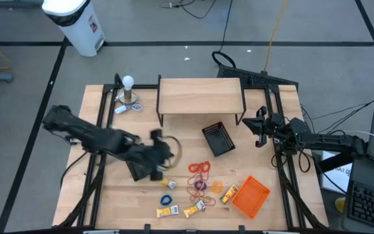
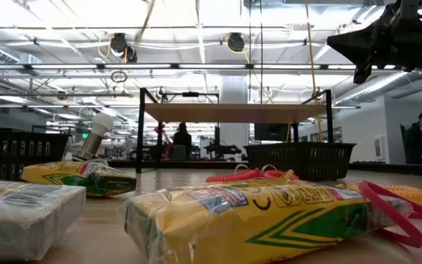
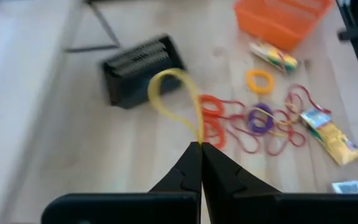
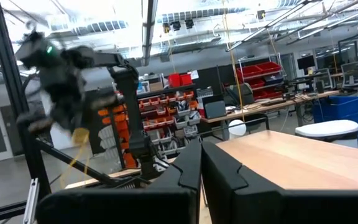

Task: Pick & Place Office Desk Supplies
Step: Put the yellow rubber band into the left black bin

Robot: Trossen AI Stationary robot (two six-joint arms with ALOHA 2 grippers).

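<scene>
The left gripper (image 3: 200, 148) is pinched shut on a yellow rubber band (image 3: 174, 98), whose loop hangs above the table; only the left wrist view shows this grip plainly, while the high view gives a faint ring by the left gripper's tip (image 1: 167, 151). The right gripper (image 4: 201, 149), fingers pressed together and holding nothing, waits at 3 o'clock of the table. The orange tray (image 1: 250, 196) sits at 5 o'clock, a black mesh tray (image 1: 217, 139) near centre. Between them lie the red bands (image 1: 200, 168), a purple band (image 1: 199, 187) and yellow packets (image 1: 194, 210); the low view shows one packet (image 2: 255, 220) close up.
</scene>
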